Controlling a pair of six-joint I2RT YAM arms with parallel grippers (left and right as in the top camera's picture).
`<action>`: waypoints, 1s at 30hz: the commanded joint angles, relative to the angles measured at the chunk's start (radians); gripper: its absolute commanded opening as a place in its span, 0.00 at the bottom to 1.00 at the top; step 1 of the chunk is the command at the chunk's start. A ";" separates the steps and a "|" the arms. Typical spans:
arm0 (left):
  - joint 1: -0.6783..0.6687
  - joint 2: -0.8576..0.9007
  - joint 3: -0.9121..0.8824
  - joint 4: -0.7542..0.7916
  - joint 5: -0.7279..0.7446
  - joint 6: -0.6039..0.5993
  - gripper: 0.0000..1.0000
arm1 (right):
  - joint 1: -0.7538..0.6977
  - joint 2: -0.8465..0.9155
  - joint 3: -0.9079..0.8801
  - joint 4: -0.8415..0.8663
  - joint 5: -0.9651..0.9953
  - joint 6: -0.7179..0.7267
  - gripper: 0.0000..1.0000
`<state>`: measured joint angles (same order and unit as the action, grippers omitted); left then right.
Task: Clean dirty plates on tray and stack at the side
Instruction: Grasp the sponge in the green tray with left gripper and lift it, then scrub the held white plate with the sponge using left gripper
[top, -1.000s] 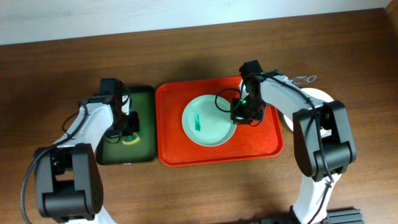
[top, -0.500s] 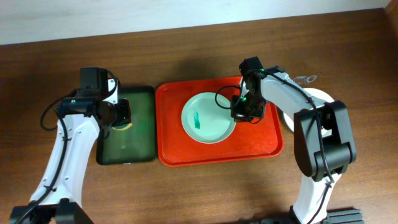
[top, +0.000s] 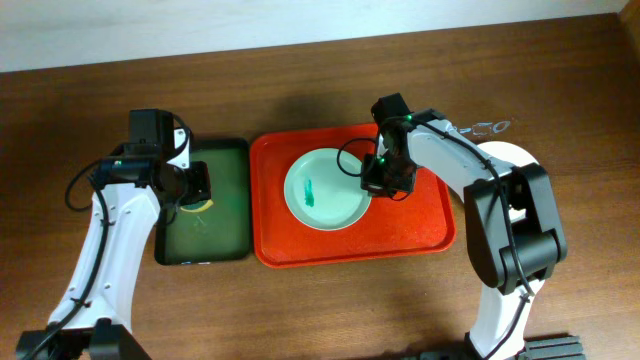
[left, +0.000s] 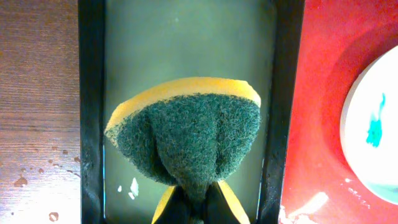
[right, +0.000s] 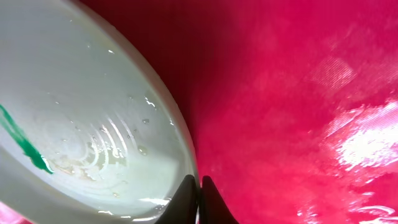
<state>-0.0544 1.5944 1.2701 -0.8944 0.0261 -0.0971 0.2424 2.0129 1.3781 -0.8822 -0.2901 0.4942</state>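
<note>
A pale mint plate (top: 322, 191) with a small green smear lies on the red-orange tray (top: 420, 225). It also shows in the right wrist view (right: 81, 112) and at the right edge of the left wrist view (left: 376, 124). My right gripper (top: 376, 183) is shut on the plate's right rim (right: 198, 186). Another white plate (top: 508, 155) lies on the table right of the tray, mostly hidden by my right arm. My left gripper (top: 193, 205) is shut on a yellow and green sponge (left: 186, 134) over the dark green tray (top: 225, 225).
The dark green tray (left: 90, 112) holds a film of water and stands left of the red-orange tray (left: 317, 112). Water drops lie on the brown table (left: 31, 180) at its left. The table's back edge meets a pale wall.
My right gripper has dragged the plate a little to the left on the tray. My left arm lifted off the green tray with the sponge between the first two frames, then stayed still.
</note>
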 joint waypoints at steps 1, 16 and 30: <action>-0.003 0.008 0.004 -0.002 -0.003 -0.007 0.00 | 0.011 -0.009 0.002 0.019 0.028 -0.007 0.38; -0.003 0.016 0.048 -0.039 -0.048 -0.022 0.00 | 0.013 -0.011 0.020 -0.012 0.058 0.018 0.04; -0.223 0.316 0.354 -0.161 0.041 -0.022 0.00 | 0.080 -0.010 0.019 0.045 0.029 -0.098 0.04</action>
<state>-0.2176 1.8771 1.6104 -1.0779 0.0196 -0.1093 0.3054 2.0129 1.3842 -0.8417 -0.2443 0.4232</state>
